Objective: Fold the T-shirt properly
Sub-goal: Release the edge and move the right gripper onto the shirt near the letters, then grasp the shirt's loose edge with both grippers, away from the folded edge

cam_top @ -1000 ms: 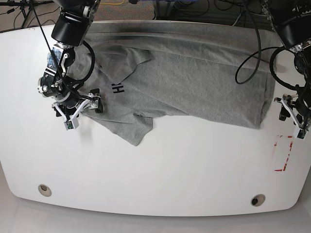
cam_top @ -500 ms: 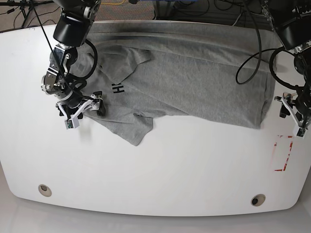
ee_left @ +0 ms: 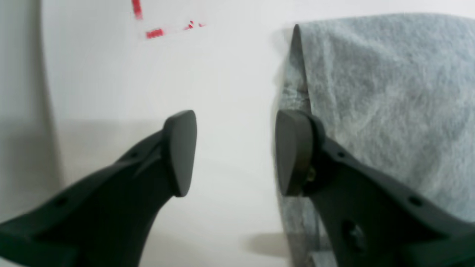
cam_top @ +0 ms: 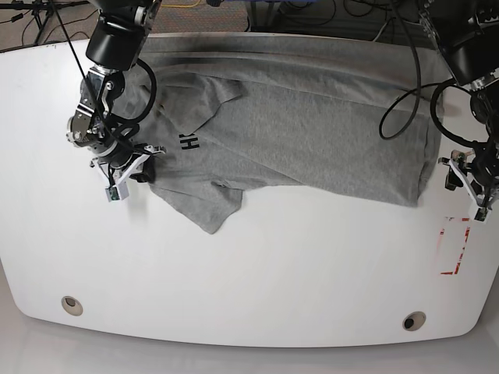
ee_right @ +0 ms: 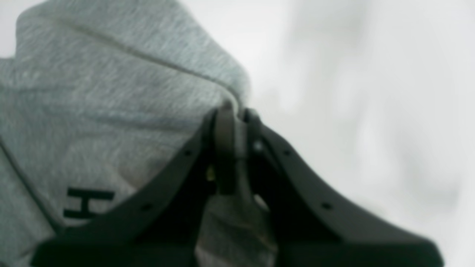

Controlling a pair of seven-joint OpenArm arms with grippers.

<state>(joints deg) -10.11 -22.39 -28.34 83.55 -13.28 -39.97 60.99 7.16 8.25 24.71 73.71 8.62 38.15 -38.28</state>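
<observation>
Grey fabric of the T-shirt spreads across the far half of the white table, with one sleeve folded over the chest and a pointed flap reaching toward the table's middle. Black printed letters show beside that fold.

At the shirt's edge on the base view's left, the right gripper has its fingers pinched together on a fold of the cloth; the right wrist view shows the two dark fingertips clamped on a thin ridge of grey material, with a black letter H just below.

On the opposite side, the left gripper hangs with its fingers parted and nothing between them. One fingertip sits at the shirt's folded edge; the other is over bare table. Red marks lie on the table near this gripper.
</observation>
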